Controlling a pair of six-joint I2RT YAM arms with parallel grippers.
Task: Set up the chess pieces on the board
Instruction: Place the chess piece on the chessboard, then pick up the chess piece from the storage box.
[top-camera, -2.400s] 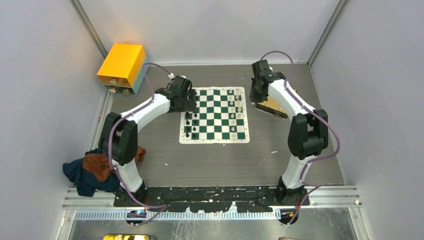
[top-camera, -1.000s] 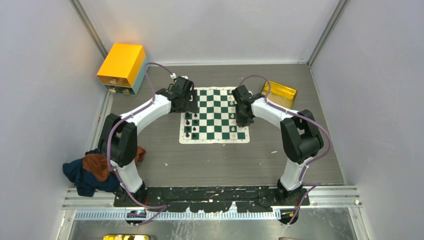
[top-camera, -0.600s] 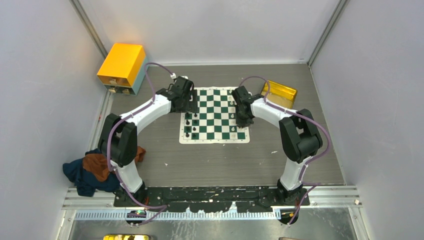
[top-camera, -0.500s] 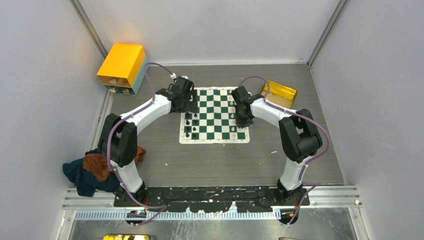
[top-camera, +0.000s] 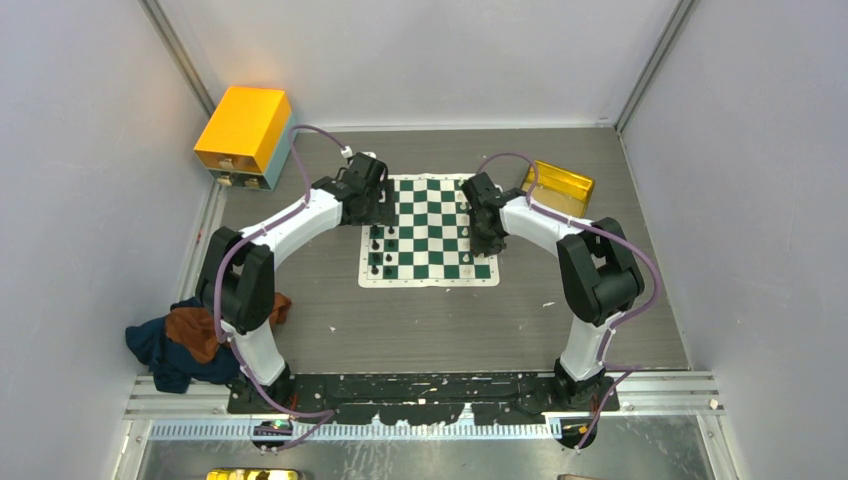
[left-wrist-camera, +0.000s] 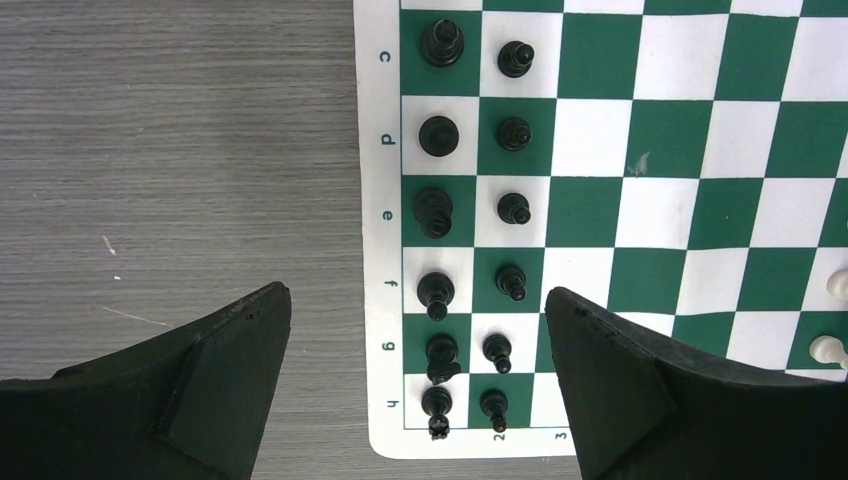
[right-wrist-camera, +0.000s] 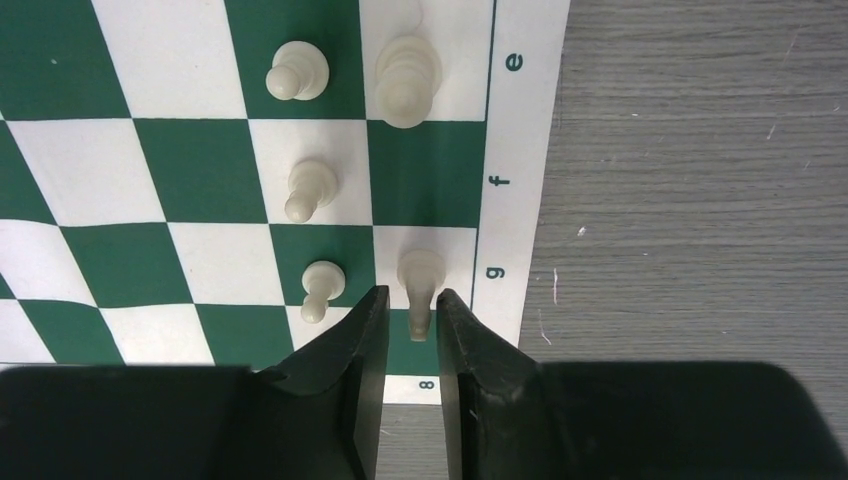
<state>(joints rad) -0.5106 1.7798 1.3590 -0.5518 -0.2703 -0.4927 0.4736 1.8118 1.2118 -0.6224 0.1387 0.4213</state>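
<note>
Right pincer (right-wrist-camera: 412, 297) has loosened around cream piece (right-wrist-camera: 420, 268) at board (right-wrist-camera: 530, 120) edge (left pincer (left-wrist-camera: 417, 295) spread).

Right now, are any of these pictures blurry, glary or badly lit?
Top external view: soft, even light, faint shadows, though the tiny cream-white and black plastic chess pieces are too small to resolve. Left wrist view: the flat green-and-white checked board is sharp, without glare; the left tool is shadowy black. Right wrist view: equally sharp; the right tool shows as a dark mass.
</note>
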